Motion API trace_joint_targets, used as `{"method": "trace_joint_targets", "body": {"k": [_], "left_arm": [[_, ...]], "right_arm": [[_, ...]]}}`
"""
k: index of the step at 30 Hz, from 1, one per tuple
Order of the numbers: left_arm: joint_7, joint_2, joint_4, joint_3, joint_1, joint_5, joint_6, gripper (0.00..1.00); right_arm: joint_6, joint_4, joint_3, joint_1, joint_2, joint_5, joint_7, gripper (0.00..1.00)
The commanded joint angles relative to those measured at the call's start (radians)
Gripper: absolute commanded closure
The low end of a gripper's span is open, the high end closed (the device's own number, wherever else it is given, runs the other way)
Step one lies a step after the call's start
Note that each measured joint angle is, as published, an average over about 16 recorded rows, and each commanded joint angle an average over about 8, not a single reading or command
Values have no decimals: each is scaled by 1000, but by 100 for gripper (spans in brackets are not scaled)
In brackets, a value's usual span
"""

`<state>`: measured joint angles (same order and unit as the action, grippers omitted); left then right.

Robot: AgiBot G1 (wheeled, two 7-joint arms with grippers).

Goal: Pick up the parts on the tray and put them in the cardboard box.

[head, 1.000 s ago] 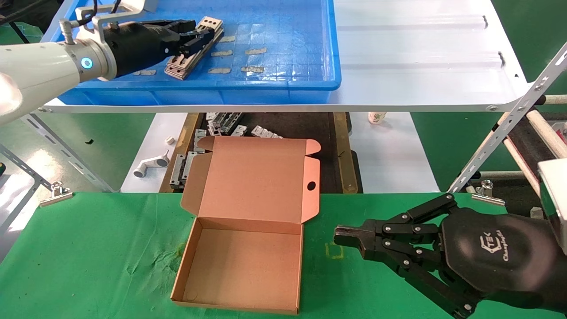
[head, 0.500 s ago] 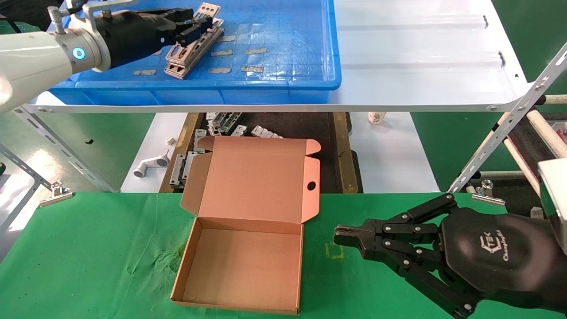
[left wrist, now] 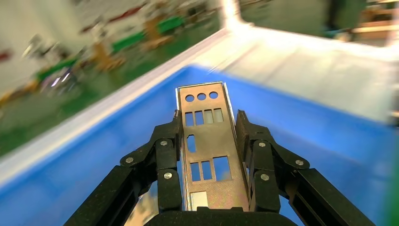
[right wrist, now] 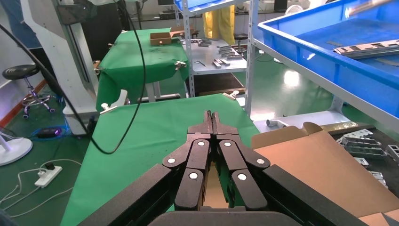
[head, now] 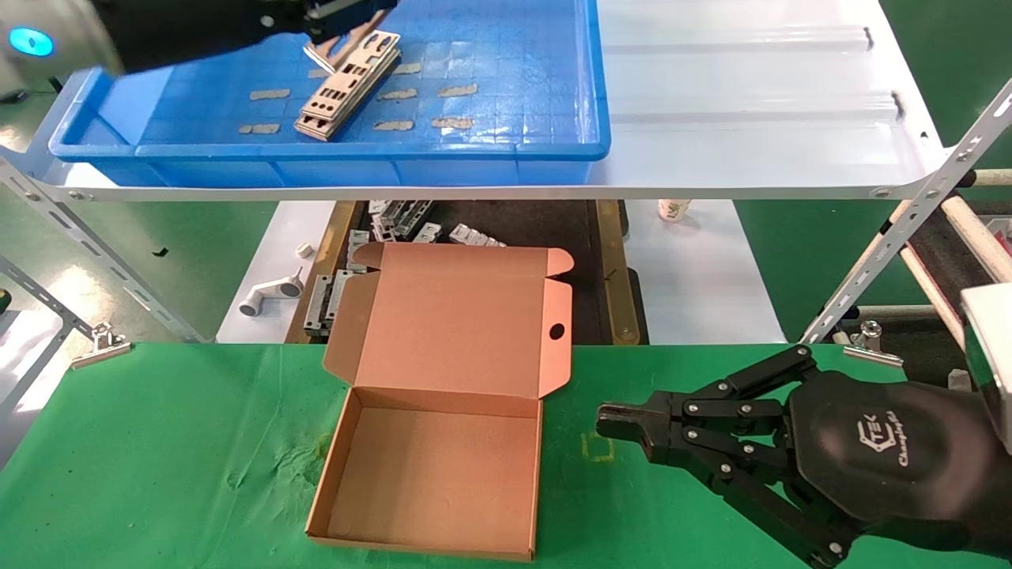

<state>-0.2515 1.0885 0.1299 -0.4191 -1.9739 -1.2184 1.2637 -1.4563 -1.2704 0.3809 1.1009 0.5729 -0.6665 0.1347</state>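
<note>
The blue tray (head: 332, 150) sits on the upper shelf at the back left, with a stack of silver-grey punched parts (head: 348, 83) lying in it. My left gripper (head: 348, 9) is above that stack at the top edge of the head view. In the left wrist view the left gripper (left wrist: 208, 117) is shut on one part (left wrist: 207, 136), held by its long edges above the tray floor (left wrist: 329, 141). The open cardboard box (head: 435, 466) lies on the green table. My right gripper (head: 613, 419) hovers shut and empty just right of the box.
A white shelf sheet (head: 751, 95) carries the tray and juts over the gap behind the box. Below it lie chunky grey brackets (head: 395, 221) and a white pipe fitting (head: 269, 296). Metal clips (head: 99, 344) hold the green cloth (head: 158, 458). A slanted shelf strut (head: 893, 237) stands right.
My left arm has risen and drawn back toward the top left, lifting one part off the stack. The right arm has not moved.
</note>
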Motion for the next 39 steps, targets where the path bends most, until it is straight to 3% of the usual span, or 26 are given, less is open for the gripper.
{"method": "trace_joint_targets", "body": {"k": [1, 9, 16, 20, 25, 34, 37, 39], "left_arm": [[-15, -23, 18, -1, -6, 2, 80, 100], [-50, -100, 168, -61, 53, 7, 335, 100], [-2, -195, 467, -249, 229, 75, 341, 100], [-15, -217, 555, -364, 335, 66, 320, 100], [-97, -186, 534, -430, 428, 21, 254, 100], [-252, -80, 386, -436, 479, -11, 129, 100], [-297, -46, 332, -433, 474, -9, 116, 88], [-322, -26, 295, -435, 467, -13, 112, 64]], "right_arm": [[0, 0, 0, 0, 0, 0, 0, 100], [0, 0, 0, 0, 0, 0, 0, 100], [0, 0, 0, 0, 0, 0, 0, 100], [0, 0, 0, 0, 0, 0, 0, 100], [0, 0, 0, 0, 0, 0, 0, 100], [0, 0, 0, 0, 0, 0, 0, 100], [0, 0, 0, 0, 0, 0, 0, 100], [0, 0, 0, 0, 0, 0, 0, 100]]}}
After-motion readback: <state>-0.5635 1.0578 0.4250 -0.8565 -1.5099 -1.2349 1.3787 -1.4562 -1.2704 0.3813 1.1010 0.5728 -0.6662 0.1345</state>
